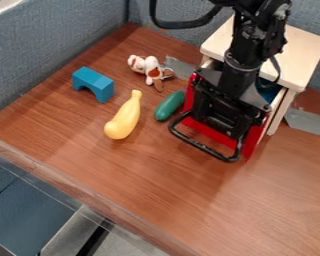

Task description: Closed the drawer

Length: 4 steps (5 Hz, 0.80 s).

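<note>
Camera view shows the black gripper [223,114] in front of the small cabinet [303,52], over the red-fronted drawer [255,141], which stands partly open; whether the gripper is open or closed cannot be told. Beside the drawer lies a green toy vegetable [169,106], with a blue arch block [94,82] farther left.

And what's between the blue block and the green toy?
The yellow toy: its thin end lies between the blue block and the green toy, as the camera view shows.
</note>
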Motion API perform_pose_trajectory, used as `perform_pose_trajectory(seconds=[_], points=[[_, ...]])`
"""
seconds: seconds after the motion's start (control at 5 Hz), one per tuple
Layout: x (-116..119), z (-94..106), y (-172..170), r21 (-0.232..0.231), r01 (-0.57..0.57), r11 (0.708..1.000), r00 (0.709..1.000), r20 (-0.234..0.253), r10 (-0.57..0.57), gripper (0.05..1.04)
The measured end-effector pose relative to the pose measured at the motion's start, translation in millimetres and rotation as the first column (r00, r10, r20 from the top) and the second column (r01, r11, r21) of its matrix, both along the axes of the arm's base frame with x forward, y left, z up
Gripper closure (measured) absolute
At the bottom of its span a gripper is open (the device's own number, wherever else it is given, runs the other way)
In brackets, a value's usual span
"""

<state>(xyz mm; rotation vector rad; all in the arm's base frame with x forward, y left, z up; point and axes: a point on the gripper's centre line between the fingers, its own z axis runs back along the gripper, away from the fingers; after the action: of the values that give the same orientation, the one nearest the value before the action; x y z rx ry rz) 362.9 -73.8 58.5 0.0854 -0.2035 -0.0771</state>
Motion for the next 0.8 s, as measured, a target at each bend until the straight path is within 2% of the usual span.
perform_pose_trajectory(seconds=[0.4,0.8], points=[[21.6,-0.6,2.6,0.016,-0.007,1.000,1.000,0.025,0.006,0.083],[27.9,-1.6,5.6,0.028,-0.008,1.000,0.999,0.035,0.007,0.083]])
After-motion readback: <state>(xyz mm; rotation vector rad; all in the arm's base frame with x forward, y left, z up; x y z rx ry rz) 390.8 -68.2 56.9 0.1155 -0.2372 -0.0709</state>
